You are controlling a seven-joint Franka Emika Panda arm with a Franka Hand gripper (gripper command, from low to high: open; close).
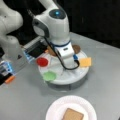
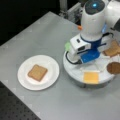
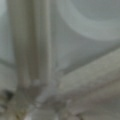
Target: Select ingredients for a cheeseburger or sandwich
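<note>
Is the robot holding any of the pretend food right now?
It cannot be told. The arm's wrist is down over the white tray, hiding the jaws in both front views, and the wrist view shows only the tray's dividers.

White glossy arm (image 1: 53,25) with rounded joint housings, blue glowing dot on the top cap (both front views). Blue ring (image 2: 91,41) at the wrist, blue block below it, black cable (image 1: 66,65) looping at 6 o'clock of the white camera box (image 2: 79,45).
</note>
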